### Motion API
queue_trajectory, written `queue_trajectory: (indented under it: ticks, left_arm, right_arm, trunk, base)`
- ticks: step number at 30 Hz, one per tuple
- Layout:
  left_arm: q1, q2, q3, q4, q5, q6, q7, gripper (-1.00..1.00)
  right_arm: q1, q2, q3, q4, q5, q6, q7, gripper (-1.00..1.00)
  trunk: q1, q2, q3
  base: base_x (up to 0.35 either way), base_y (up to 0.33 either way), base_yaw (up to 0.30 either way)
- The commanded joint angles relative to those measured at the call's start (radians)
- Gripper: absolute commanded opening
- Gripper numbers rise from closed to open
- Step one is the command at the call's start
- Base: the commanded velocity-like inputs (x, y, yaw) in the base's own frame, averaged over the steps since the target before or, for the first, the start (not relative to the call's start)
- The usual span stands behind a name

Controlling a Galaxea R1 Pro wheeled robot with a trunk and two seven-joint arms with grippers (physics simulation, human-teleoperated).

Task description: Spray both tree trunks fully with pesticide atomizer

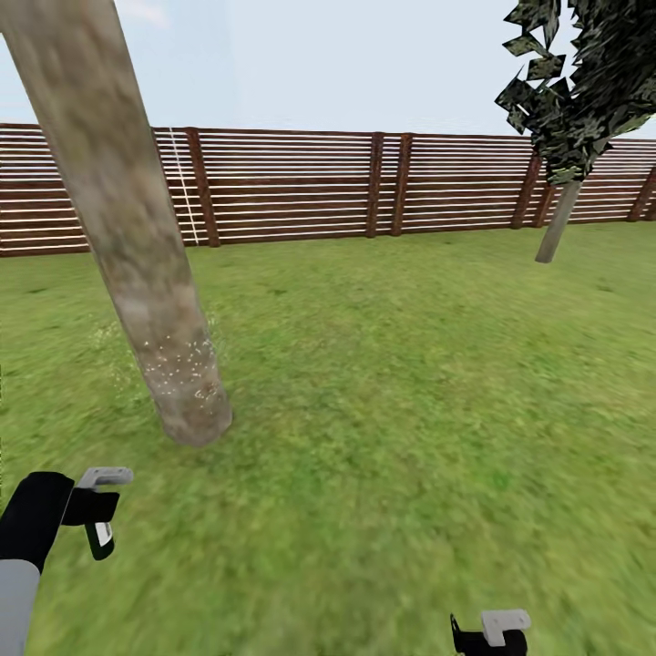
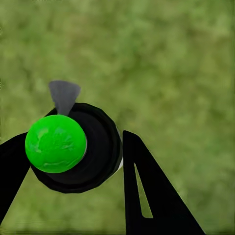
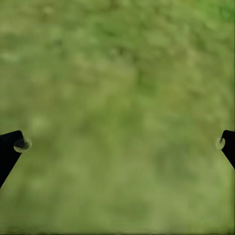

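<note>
The left gripper (image 2: 73, 161) grips the sprayer (image 2: 73, 147) low beside the tree trunk (image 1: 137, 246). The right gripper (image 3: 117, 143) is wide open over grass (image 3: 117, 73). White specks (image 1: 178, 360) cover only the bottom; spray may miss higher bark.

Green-topped atomizer (image 2: 56, 143) upright above grass — whitish speckles dot the leaning trunk (image 1: 137, 237).

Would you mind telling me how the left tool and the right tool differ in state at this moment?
The left tool is closed around the pesticide atomizer; the right tool holds nothing. The left tool's fingers sit close together, while the right tool's fingers are spread wide apart. Both hang over the grass.
</note>
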Motion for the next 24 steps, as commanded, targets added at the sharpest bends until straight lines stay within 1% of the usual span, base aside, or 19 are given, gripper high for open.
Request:
queue_trajectory:
  ticks: [1,7,8,10,12,13,14,15,16,17,18,20,21,22,23,24]
  left_arm:
    - [0.000,0.000,0.000,0.000,0.000,0.000,0.000,-1.00]
    - [0.000,-0.001,-0.001,-0.007,0.000,-0.007,-0.005,-1.00]
    - [0.000,-0.001,-0.001,-0.004,0.000,-0.034,-0.008,-1.00]
    - [0.000,-0.001,-0.001,0.002,0.001,-0.110,-0.013,-1.00]
    - [0.000,-0.001,-0.005,0.008,0.001,-0.144,-0.026,-1.00]
    - [0.000,0.000,-0.009,0.012,-0.001,-0.168,-0.048,-1.00]
    - [0.000,0.000,-0.010,0.014,-0.001,-0.194,-0.067,-1.00]
    - [0.000,0.000,-0.011,0.029,-0.005,-0.251,-0.107,-1.00]
    - [0.000,0.000,-0.016,0.051,-0.007,-0.300,-0.141,-1.00]
    - [0.000,0.000,-0.035,0.069,-0.008,-0.332,-0.160,-1.00]
    - [0.000,0.000,-0.061,0.078,-0.008,-0.344,-0.168,-1.00]
    - [0.000,0.000,-0.136,0.086,-0.006,-0.354,-0.181,-1.00]
    - [0.000,-0.001,-0.169,0.088,-0.005,-0.361,-0.199,-1.00]
    - [0.000,-0.001,-0.196,0.095,-0.005,-0.383,-0.229,-1.00]
    - [0.000,-0.001,-0.222,0.104,-0.005,-0.431,-0.274,-1.00]
    - [0.000,-0.002,-0.235,0.113,-0.006,-0.464,-0.300,-1.00]
  right_arm:
    - [0.000,0.000,0.000,0.001,0.000,0.000,0.000,1.00]
    - [0.000,0.001,0.000,0.000,0.000,0.000,0.001,1.00]
    - [0.000,0.002,0.001,0.000,0.000,0.000,0.001,1.00]
    - [0.000,0.004,0.001,0.000,0.000,0.001,0.002,1.00]
    - [0.000,0.000,0.002,-0.001,0.002,0.001,0.006,1.00]
    - [0.000,-0.003,0.004,-0.010,0.009,0.002,0.011,1.00]
    - [0.000,-0.003,0.014,-0.029,0.038,0.002,0.022,1.00]
    - [0.000,-0.003,0.068,-0.096,0.143,0.004,0.079,1.00]
    - [0.000,-0.001,0.100,-0.175,0.226,0.006,0.172,1.00]
    - [0.000,0.002,0.113,-0.242,0.262,0.014,0.279,1.00]
    - [0.001,0.004,0.118,-0.285,0.274,0.029,0.362,1.00]
    - [-0.005,0.007,0.121,-0.358,0.283,0.076,0.539,1.00]
    - [-0.012,0.007,0.123,-0.401,0.284,0.089,0.627,1.00]
    - [-0.018,0.009,0.124,-0.454,0.284,0.101,0.711,1.00]
    - [-0.026,0.016,0.126,-0.530,0.284,0.141,0.804,1.00]
    - [-0.030,0.029,0.126,-0.577,0.284,0.186,0.862,1.00]
  trunk:
    - [0.000,0.000,0.000]
    - [0.000,0.000,0.000]
    - [0.000,0.000,0.000]
    - [0.000,0.000,0.000]
    - [0.000,0.000,0.000]
    - [0.000,0.000,0.000]
    - [0.000,0.000,0.000]
    - [0.000,0.000,0.000]
    - [0.000,0.000,0.000]
    - [0.000,0.000,0.000]
    - [0.000,0.000,0.000]
    - [0.000,0.000,0.000]
    - [0.000,0.000,0.000]
    - [0.000,0.000,0.000]
    - [0.000,0.000,0.000]
    - [0.000,0.000,0.000]
  base:
    - [-0.060,0.000,0.000]
    - [-0.007,0.000,0.000]
    - [0.000,0.000,0.000]
    - [0.000,0.000,0.000]
    - [0.000,0.000,0.000]
    - [0.000,0.000,0.000]
    - [0.000,0.000,0.000]
    - [0.000,0.000,0.000]
    - [0.000,0.000,0.000]
    - [0.000,0.000,0.000]
    - [0.000,0.000,0.000]
    - [0.000,0.000,0.000]
    - [0.000,0.000,0.000]
    - [0.000,0.000,0.000]
    - [0.000,0.000,0.000]
    - [0.000,0.000,0.000]
